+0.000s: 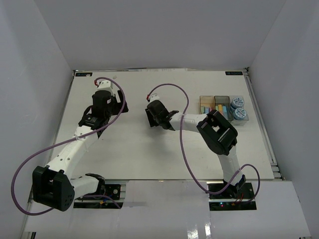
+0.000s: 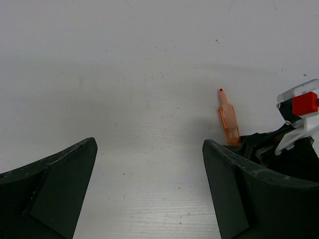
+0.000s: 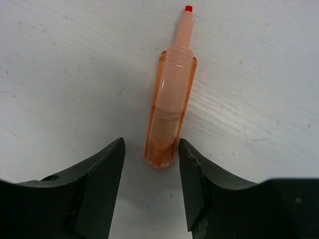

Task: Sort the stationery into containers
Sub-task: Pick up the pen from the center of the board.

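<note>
An orange translucent marker (image 3: 169,99) with a red tip lies on the white table; it also shows in the left wrist view (image 2: 228,119). My right gripper (image 3: 151,147) is open, its jaws either side of the marker's blunt rear end without closing on it. From above the right gripper (image 1: 153,110) hides the marker. My left gripper (image 2: 149,149) is open and empty over bare table, left of the marker; it also shows in the top view (image 1: 105,102). At the right stand the amber bin (image 1: 206,98), the grey bin (image 1: 221,98) and the clear bin (image 1: 244,121). Two patterned tubs (image 1: 239,108) sit in the clear bin.
Pastel sticks lie in the amber and grey bins. White walls close in the table (image 1: 139,149) at the back and both sides. Purple cables loop over the table beside each arm. The right wrist (image 2: 299,124) shows at the right edge of the left wrist view.
</note>
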